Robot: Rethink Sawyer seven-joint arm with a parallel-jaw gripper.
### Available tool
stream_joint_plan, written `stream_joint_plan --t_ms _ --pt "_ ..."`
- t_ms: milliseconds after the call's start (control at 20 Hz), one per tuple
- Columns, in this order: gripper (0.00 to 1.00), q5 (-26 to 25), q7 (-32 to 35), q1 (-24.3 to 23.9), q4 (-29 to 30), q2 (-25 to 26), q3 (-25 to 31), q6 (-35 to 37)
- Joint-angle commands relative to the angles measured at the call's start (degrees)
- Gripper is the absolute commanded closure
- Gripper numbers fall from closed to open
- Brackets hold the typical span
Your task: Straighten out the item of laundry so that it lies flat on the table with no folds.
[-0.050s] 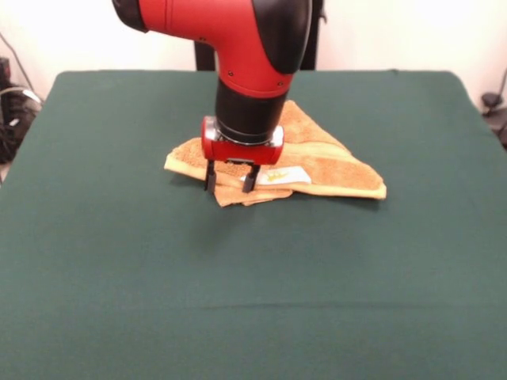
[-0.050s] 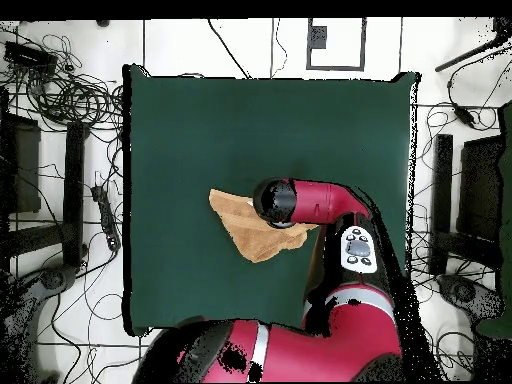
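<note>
- While I watch the front view, the gripper [image 1: 229,179] hangs low over the near left part of the towel [image 1: 325,162], its two dark fingers [image 1: 210,176] apart with a gap between them and nothing held.
- From my seat the fingertips look down at the cloth's near edge (whether they touch it I cannot tell).
- My towel lies around the middle of the green table [image 1: 119,261], bunched into a rough triangle with layers folded over each other, not flat.
- One paler woven band runs across its right half, and a white label [image 1: 283,175] shows just right of the fingers.
- Seen from overhead, the red arm [image 2: 325,205] covers one end of the towel [image 2: 250,228], and the table [image 2: 190,130] spreads wide around it.
</note>
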Motion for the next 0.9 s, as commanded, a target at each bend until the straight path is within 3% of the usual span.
stream_joint_plan --t_ms 50,450,700,900 --pt "0.0 -2.3 -1.4 -2.0 3.0 3.9 9.2 -2.7" --pt "0.0 -1.5 -0.8 -3.6 9.5 -2.9 12.3 -1.0" --pt "0.0 -3.1 0.2 -5.5 11.2 -2.4 13.7 -6.6" --pt "0.0 -3.9 0.8 -5.2 9.5 -0.7 13.2 -6.8"
